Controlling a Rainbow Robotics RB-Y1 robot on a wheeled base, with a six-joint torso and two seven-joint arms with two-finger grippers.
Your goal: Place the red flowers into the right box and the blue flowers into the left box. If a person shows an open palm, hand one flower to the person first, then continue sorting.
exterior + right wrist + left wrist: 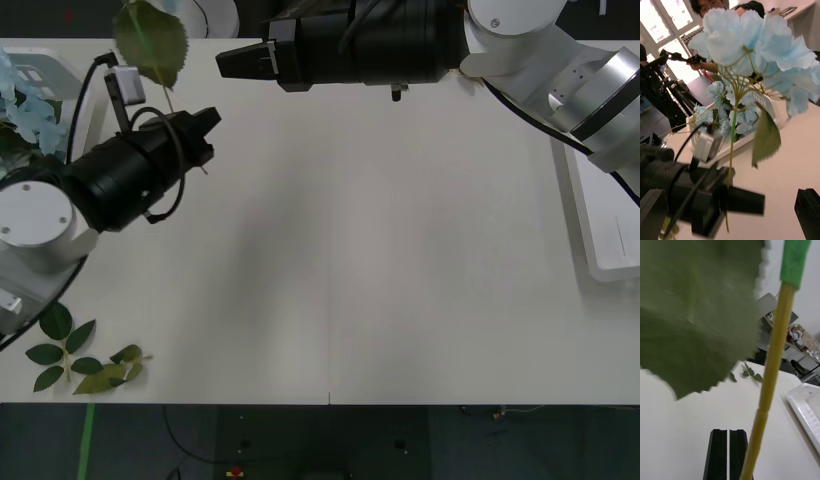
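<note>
Here my left pincer grips the thin tan-green stalk of a pale-blue fluffy artificial flower, lifted above the bench beside the white plastic left box where it belongs.

A white table carries everything, a thin seam running down its middle. At its far left edge sits the left box, blue flowers heaped inside — at the right edge, the right box. Loose green leaf sprigs lie flat at the near left corner.
</note>
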